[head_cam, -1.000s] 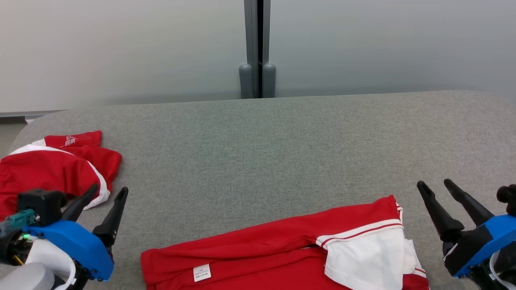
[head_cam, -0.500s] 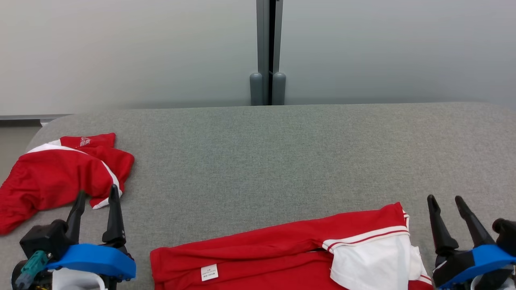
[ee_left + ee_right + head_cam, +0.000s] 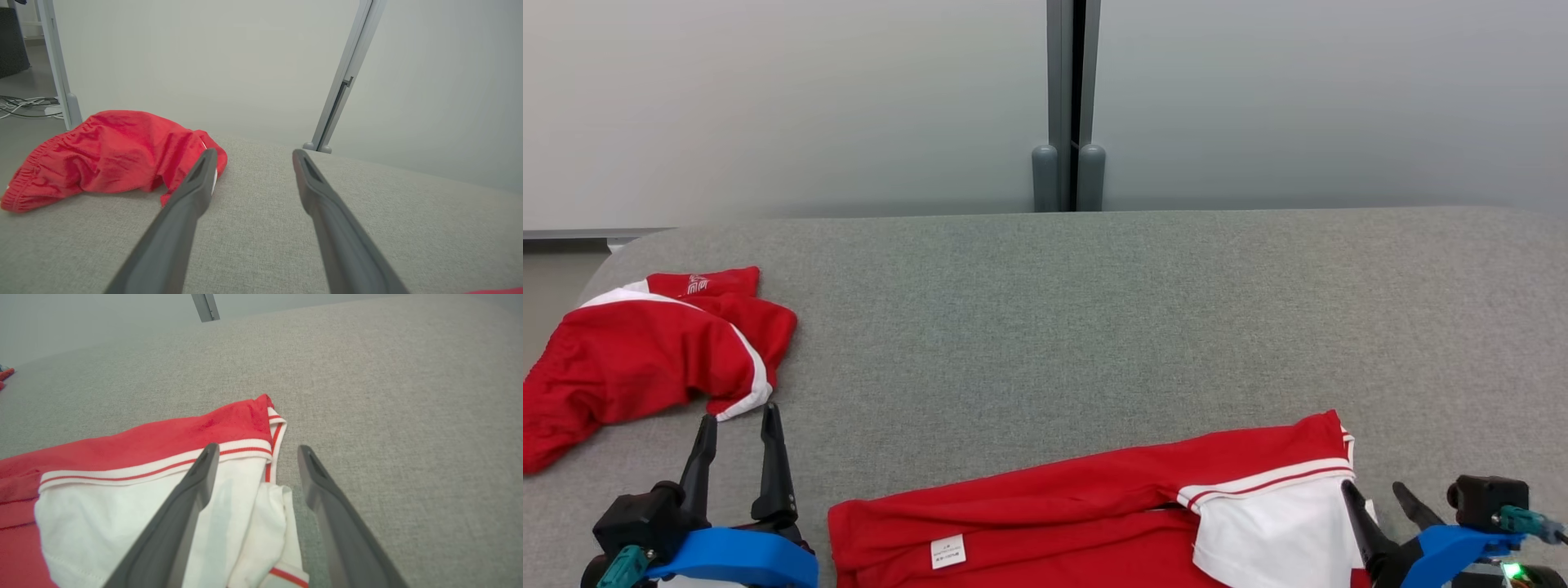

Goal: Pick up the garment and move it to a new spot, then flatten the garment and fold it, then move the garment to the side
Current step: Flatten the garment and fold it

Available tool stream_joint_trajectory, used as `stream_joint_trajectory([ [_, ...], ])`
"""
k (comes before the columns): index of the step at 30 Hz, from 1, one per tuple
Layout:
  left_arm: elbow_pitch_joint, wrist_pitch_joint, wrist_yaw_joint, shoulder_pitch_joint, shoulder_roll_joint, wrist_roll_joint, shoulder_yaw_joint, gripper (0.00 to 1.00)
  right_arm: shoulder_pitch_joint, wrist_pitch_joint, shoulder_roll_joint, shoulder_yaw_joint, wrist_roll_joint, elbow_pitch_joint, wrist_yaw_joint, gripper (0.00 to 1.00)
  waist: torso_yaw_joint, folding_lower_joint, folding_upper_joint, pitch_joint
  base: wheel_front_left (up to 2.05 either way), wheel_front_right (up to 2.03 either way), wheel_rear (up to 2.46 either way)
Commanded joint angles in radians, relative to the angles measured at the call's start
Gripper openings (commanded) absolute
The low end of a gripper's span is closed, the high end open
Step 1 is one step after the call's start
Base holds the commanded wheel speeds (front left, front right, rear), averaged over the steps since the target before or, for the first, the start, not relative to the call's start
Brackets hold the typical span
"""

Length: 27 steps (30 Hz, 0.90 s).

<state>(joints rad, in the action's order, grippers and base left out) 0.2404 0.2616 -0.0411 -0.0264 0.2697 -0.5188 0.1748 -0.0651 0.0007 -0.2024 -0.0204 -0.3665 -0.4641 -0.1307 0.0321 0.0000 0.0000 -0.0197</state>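
Both hands are at the near edge of the grey fabric-covered table [image 3: 1054, 327], the right low, the left higher, and both are released, fingers spread with nothing between them. The left hand [image 3: 739, 412] points up the table, its tips just short of the white-trimmed hem of the crumpled red shorts [image 3: 645, 359] lying at the far left. From its wrist, the left hand [image 3: 254, 152] frames bare grey cloth, with the shorts [image 3: 114, 155] heaped beside its left finger. The red and white shirt [image 3: 1054, 498] lies flat at the near edge, white label [image 3: 950, 551] showing. The right hand [image 3: 1372, 485] sits at its right end. From that wrist, the right hand [image 3: 258, 446] straddles the shirt's [image 3: 143, 445] striped edge, one finger over white fabric, the other over table; contact I cannot tell.
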Motion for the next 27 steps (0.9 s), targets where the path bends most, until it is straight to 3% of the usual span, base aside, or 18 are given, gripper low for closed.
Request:
stream_joint_trajectory([
  [1,0.004,0.004,0.008,-0.012,-0.007,0.013,-0.009,1.00,-0.018,0.024,-0.009,-0.003,-0.007,-0.015,0.000,1.00,-0.001,0.0000,0.0000,0.001,0.00,0.00,0.00],
  [9,0.053,0.004,0.072,-0.027,-0.056,0.076,-0.051,1.00,-0.100,0.207,0.001,-0.007,-0.017,-0.148,0.000,1.00,0.007,0.0000,0.0000,-0.004,0.00,0.00,0.00],
  [15,0.079,0.005,0.105,-0.046,-0.077,0.109,-0.074,1.00,-0.153,0.281,0.025,-0.017,-0.038,-0.244,0.000,1.00,0.027,0.0000,0.0000,-0.017,0.00,0.00,0.00],
  [18,0.091,0.005,0.116,-0.052,-0.087,0.123,-0.084,1.00,-0.156,0.356,0.057,-0.073,-0.078,-0.278,-0.004,1.00,0.036,0.0000,0.0000,-0.019,0.00,0.00,0.00],
  [19,0.093,0.005,0.119,-0.054,-0.089,0.127,-0.088,1.00,-0.155,0.374,0.065,-0.092,-0.099,-0.277,-0.006,0.89,0.039,0.0000,0.0000,-0.019,0.00,0.00,0.00],
  [20,0.097,0.005,0.121,-0.055,-0.091,0.131,-0.091,1.00,-0.153,0.389,0.071,-0.109,-0.119,-0.275,-0.006,0.49,0.042,0.0000,0.0000,-0.019,0.00,0.00,0.00],
  [21,0.100,0.005,0.125,-0.055,-0.094,0.135,-0.095,1.00,-0.151,0.396,0.068,-0.126,-0.136,-0.268,-0.006,0.36,0.044,0.0000,0.0000,-0.019,0.00,0.00,0.00],
  [22,0.104,0.005,0.129,-0.055,-0.098,0.137,-0.099,1.00,-0.150,0.385,0.058,-0.134,-0.147,-0.258,-0.007,0.00,0.046,0.0000,0.0000,-0.018,0.00,0.00,0.00],
  [27,0.115,0.005,0.138,-0.048,-0.110,0.152,-0.116,1.00,-0.170,0.280,-0.012,-0.121,-0.159,-0.221,0.000,0.00,0.050,0.0000,0.0000,-0.011,0.00,0.00,0.00],
])
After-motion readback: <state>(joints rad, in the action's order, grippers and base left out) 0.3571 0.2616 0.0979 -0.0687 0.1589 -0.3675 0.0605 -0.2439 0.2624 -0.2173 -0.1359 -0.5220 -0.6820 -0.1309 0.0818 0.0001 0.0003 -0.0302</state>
